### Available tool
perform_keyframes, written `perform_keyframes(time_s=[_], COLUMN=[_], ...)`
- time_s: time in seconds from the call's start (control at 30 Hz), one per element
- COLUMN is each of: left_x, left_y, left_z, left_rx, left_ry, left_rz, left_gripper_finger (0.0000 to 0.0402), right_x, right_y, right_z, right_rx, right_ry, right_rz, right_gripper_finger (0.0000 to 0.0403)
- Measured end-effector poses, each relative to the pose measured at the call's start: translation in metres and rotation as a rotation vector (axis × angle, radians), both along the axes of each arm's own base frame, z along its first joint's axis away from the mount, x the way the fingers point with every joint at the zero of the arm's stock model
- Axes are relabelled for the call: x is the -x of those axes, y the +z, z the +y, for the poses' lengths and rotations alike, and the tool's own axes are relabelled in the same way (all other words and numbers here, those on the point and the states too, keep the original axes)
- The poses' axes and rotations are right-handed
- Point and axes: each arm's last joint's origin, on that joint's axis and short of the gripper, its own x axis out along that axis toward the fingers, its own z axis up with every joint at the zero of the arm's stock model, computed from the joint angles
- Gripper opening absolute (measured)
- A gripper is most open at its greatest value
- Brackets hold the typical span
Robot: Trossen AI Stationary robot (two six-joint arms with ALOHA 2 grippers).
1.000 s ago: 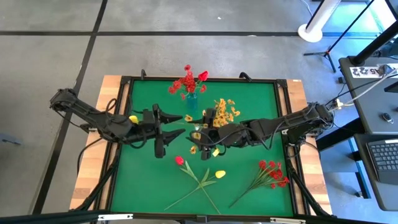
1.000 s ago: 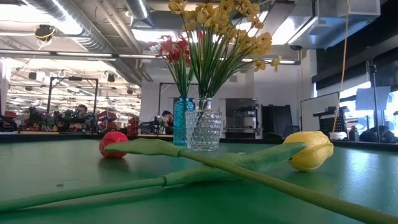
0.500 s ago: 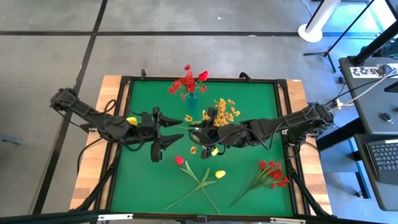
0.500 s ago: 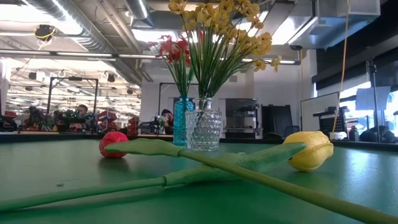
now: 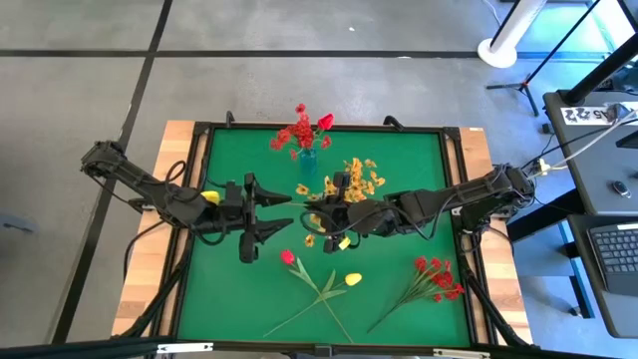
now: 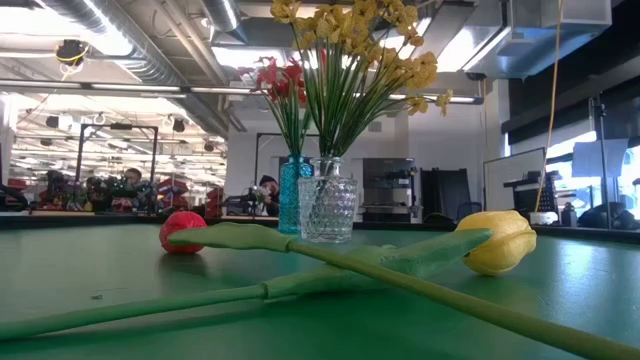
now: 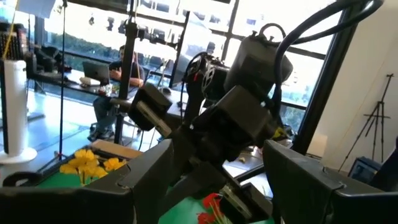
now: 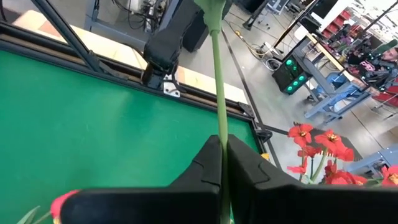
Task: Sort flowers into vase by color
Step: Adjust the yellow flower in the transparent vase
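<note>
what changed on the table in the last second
The right gripper, above the table's middle, closed on a thin green stem. The left gripper shifted slightly toward the table's near edge, jaws open as before, with a yellow bud near its wrist. The blue vase, glass vase, two loose buds and red sprig stayed put.

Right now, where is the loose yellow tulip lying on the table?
In the high view, the yellow tulip lies on the green mat's near half, just right of the red tulip, their stems crossing, left of the red sprig.
</note>
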Motion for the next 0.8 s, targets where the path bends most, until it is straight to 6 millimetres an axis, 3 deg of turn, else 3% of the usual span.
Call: perform_keyframes(time_s=[0.4, 0.8], left_x=[0.010, 0.056], left_y=[0.010, 0.025], left_z=[-0.016, -0.032], left_rx=[-0.072, -0.105], left_ry=[-0.085, 0.070], left_rz=[-0.050, -0.015], left_gripper_finger=[0.0245, 0.0245], right_x=[0.006, 0.031], right_y=[0.002, 0.018], right_z=[-0.003, -0.013], right_rx=[-0.006, -0.016], right_ry=[-0.075, -0.168], right_rz=[0.008, 0.020], right_gripper_finger=[0.0002, 0.0001])
